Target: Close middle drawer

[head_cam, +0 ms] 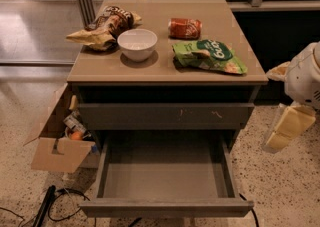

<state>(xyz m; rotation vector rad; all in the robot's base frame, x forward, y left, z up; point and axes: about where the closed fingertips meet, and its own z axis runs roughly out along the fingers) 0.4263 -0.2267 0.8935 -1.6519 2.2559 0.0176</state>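
The middle drawer (165, 173) is pulled far out of the grey-brown cabinet (90, 73). Its smooth tray is empty, and its plain front (165, 207) sits near the bottom edge of the view. Above it is a shut drawer front with small pale scratch marks (165, 115). My gripper (287, 126), pale yellow under a white arm, hangs at the right edge of the view. It is to the right of the cabinet a little higher than the cabinet top, apart from both drawers and holding nothing that I can see.
On the cabinet top lie a white bowl (137, 44), a brown snack bag (105, 26), a red can (184, 28) and a green bag (210, 56). An open cardboard box (57, 138) with clutter stands left of the cabinet. Black cables (52, 203) lie on the speckled floor.
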